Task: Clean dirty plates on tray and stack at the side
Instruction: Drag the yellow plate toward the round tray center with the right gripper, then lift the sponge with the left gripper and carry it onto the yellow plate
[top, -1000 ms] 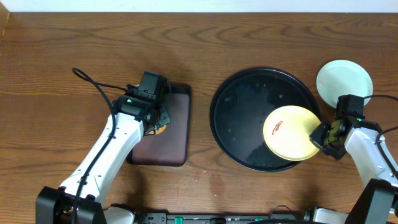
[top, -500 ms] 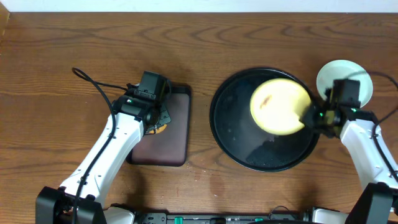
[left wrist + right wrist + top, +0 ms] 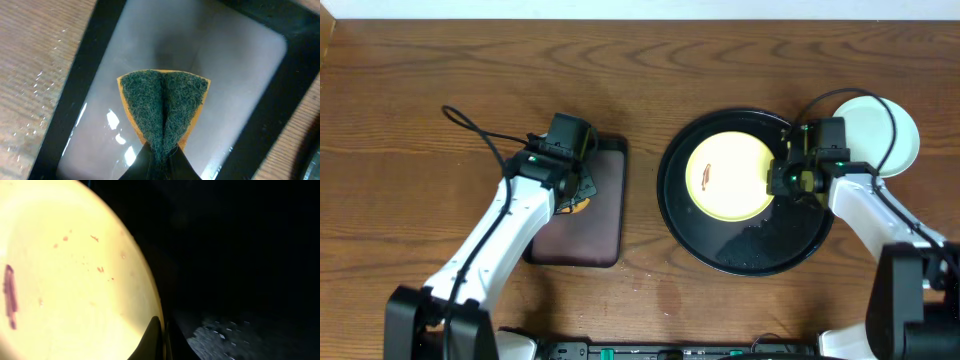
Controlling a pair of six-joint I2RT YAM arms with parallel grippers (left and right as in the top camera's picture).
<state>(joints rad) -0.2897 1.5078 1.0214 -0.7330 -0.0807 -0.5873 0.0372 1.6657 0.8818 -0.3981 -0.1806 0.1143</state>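
A pale yellow dirty plate (image 3: 728, 176) with a red-brown smear lies face up over the round black tray (image 3: 760, 248). My right gripper (image 3: 776, 182) is shut on its right rim. In the right wrist view the plate (image 3: 65, 280) fills the left, and the two fingers of the gripper (image 3: 162, 340) pinch its edge over the tray (image 3: 240, 255). A pale blue-white plate (image 3: 885, 130) sits on the table just outside the tray's upper right. My left gripper (image 3: 572, 200) is shut on a green and orange sponge (image 3: 162, 110), squeezed between the fingers of the gripper (image 3: 162, 162).
A smaller dark rectangular tray (image 3: 595, 235) lies under the left gripper and the sponge; its wet grey floor (image 3: 225, 75) shows in the left wrist view. The left arm's black cable (image 3: 470, 135) loops in the air above the wood. The tray's lower part looks wet.
My right gripper has carried the yellow plate from the tray's lower right rim up and left to the tray's middle. The left arm has hardly moved.
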